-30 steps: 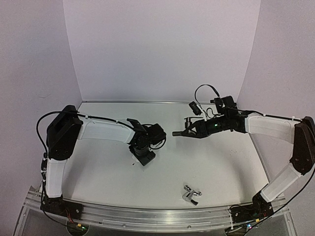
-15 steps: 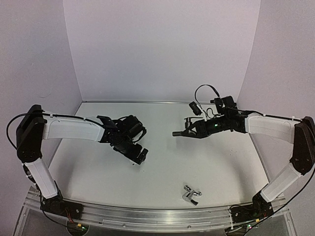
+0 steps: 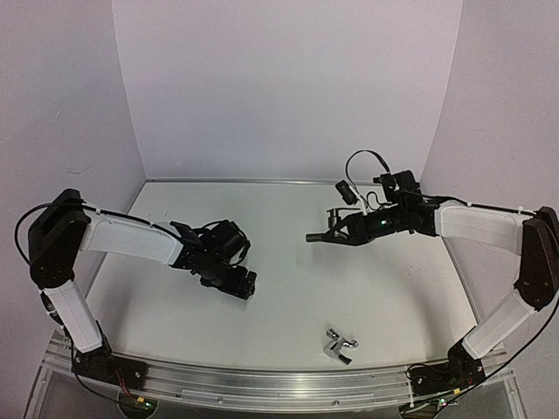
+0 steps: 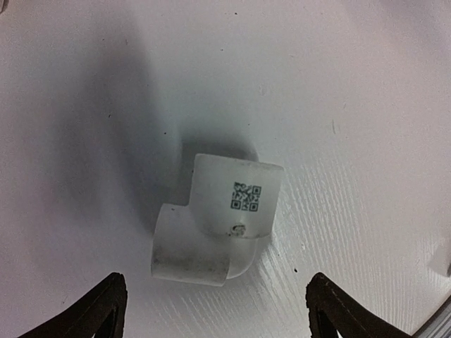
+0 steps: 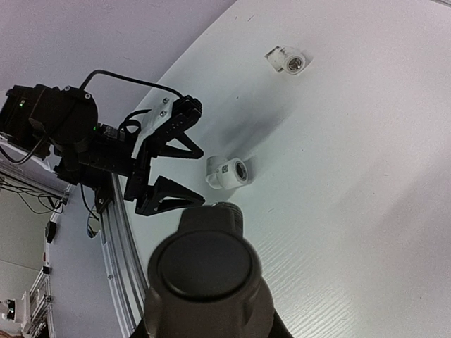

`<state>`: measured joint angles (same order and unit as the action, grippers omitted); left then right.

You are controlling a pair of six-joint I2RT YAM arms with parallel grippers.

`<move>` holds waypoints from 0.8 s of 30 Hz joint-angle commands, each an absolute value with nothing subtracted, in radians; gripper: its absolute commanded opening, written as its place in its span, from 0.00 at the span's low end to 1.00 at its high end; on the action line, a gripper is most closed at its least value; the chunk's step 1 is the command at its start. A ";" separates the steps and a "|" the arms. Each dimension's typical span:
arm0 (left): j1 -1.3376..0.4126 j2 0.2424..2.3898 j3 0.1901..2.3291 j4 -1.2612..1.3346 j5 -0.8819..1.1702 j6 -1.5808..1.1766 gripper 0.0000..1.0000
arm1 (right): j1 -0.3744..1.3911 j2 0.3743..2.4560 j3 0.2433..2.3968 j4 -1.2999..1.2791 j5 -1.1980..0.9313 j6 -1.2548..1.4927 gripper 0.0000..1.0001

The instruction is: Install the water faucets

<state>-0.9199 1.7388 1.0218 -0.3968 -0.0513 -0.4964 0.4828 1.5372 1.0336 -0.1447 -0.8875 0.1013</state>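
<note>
On table [image 3: 393,288], white elbow fitting [image 4: 218,222], chrome faucet [image 3: 338,346]

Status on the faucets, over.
Left end effector open, aimed at white elbow fitting. Right end effector shut on dark faucet. Chrome faucet lies loose, near edge.

The table [image 3: 393,297] is plain white with a faint ribbed grain. On the table lies a white elbow fitting [image 4: 218,218], lightly smudged grey and printed with a small black square code [image 4: 246,196]. A second fitting [image 5: 287,60] on the table is white too. The silver faucet [image 3: 339,346] by the table's near edge is shiny chrome; the dark faucet [image 5: 208,274] above the table is matte grey-black. The left arm [image 3: 131,237] and right arm [image 3: 480,223] have white shells and black joints. The rail [image 3: 262,382] along the table's near edge is silver, and the walls [image 3: 288,87] behind the table are pale lilac.
</note>
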 commanded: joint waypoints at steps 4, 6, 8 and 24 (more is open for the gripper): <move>-0.919 1.821 1.095 -0.356 -0.043 -0.482 0.81 | 0.483 1.522 1.047 -0.115 -0.906 0.095 0.00; -0.919 1.838 1.111 -0.359 -0.042 -0.480 0.80 | 0.484 1.521 1.047 -0.115 -0.907 0.095 0.00; -0.919 1.852 1.125 -0.362 -0.047 -0.479 0.80 | 0.483 1.522 1.046 -0.115 -0.907 0.095 0.00; -0.909 1.870 1.131 -0.364 -0.025 -0.450 0.49 | 0.483 1.527 1.049 -0.116 -0.909 0.090 0.00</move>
<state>-0.9160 1.8748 1.1126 -0.3826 -0.0269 -0.4650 0.4828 1.5372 1.0336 -0.1446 -0.8871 0.1009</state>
